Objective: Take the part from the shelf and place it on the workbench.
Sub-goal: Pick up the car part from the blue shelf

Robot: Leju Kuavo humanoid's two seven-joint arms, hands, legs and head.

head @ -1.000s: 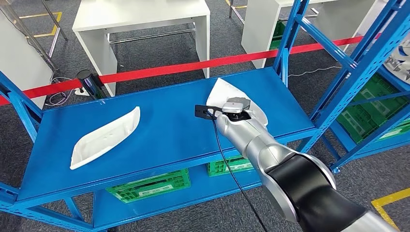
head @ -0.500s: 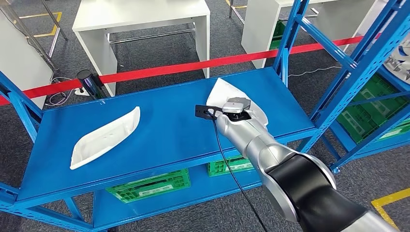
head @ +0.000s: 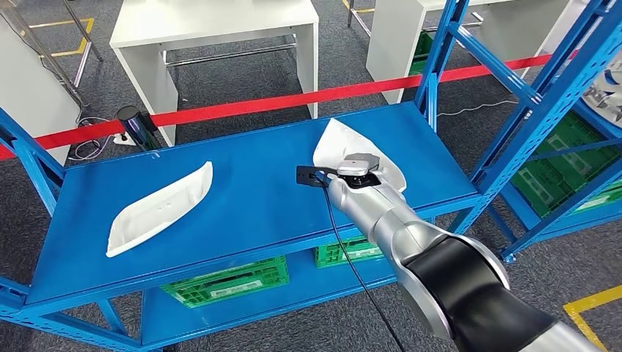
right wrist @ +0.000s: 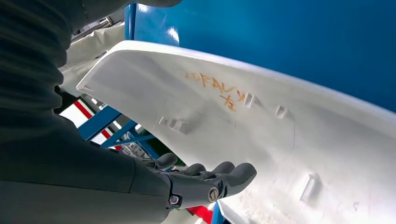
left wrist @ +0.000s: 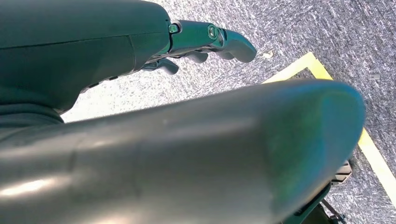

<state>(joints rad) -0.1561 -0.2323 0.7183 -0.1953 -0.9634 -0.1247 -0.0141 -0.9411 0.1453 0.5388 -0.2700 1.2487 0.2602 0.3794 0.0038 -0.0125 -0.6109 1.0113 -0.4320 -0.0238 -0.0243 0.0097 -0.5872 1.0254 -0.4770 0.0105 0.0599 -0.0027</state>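
Two parts: white, curved shells are laid on the blue shelf [head: 257, 198].
Left part [head: 160, 208]: set near the shelf's left end, lengthwise toward the front left corner, untouched and well apart from either hand.
Left hand [left wrist: 205, 44]: seen in the left wrist view over grey carpet and a yellow floor line; fingers are spread apart and nothing is held.
Shelf: a blue deck on a blue frame, with green crates [head: 227, 282] stored on the level beneath.
Right part [head: 345, 144]: placed toward the shelf's right end, toward the back of the deck, its pointed tip turned to the back edge. In the right wrist view its inner face [right wrist: 261, 135] bears orange handwriting and small moulded tabs.
Right hand [right wrist: 205, 179]: reached over the right part's near end, hidden in the head view behind the wrist. In the right wrist view its fingers are extended just beside the part's rim, not closed on it; contact cannot be told.
Behind the shelf: a red tape barrier [head: 257, 106] and white tables [head: 213, 22] are seen.
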